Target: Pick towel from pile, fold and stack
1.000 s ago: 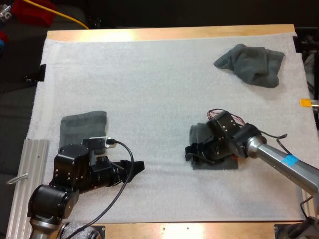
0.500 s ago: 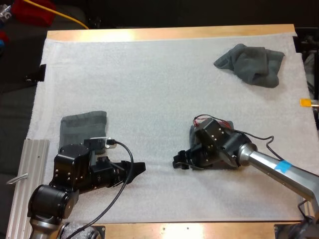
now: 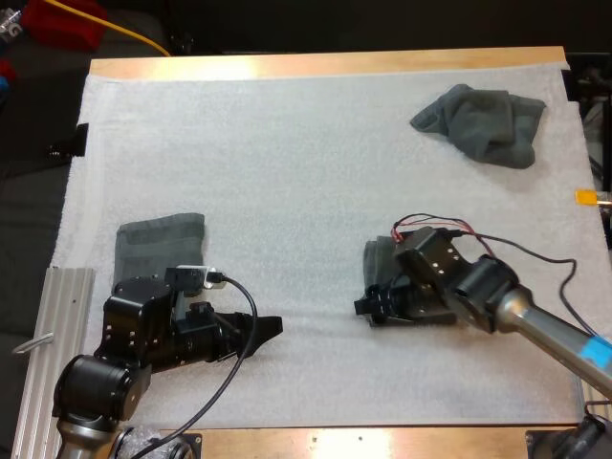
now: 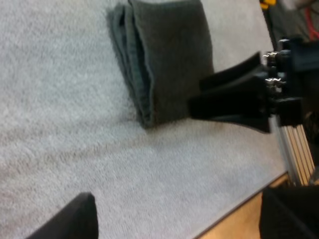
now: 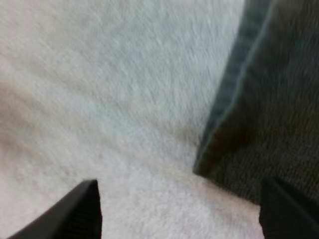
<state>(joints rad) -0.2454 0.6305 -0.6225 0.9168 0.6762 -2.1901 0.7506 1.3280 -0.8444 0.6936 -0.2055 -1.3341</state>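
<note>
A folded dark grey-green towel [image 3: 419,298] lies on the mat right of centre. My right gripper [image 3: 366,307] is raised above its left edge, open; in the right wrist view the towel's corner [image 5: 259,114] lies between the spread fingers [image 5: 85,209]. My left gripper [image 3: 268,327] hovers open over bare mat at the front left. Its wrist view looks across at the same folded towel [image 4: 167,59] with the right gripper [image 4: 209,97] raised above it. A second folded towel [image 3: 158,247] lies behind the left arm. At the far right sits a crumpled towel [image 3: 483,122].
The white mat [image 3: 287,163] covers most of the table. A ribbed aluminium rail [image 3: 43,325] runs beside the mat's left front edge. The wooden table edge [image 3: 382,442] borders the front.
My right gripper slid left off the folded towel, then came back right to above its left edge. The left arm has barely moved.
</note>
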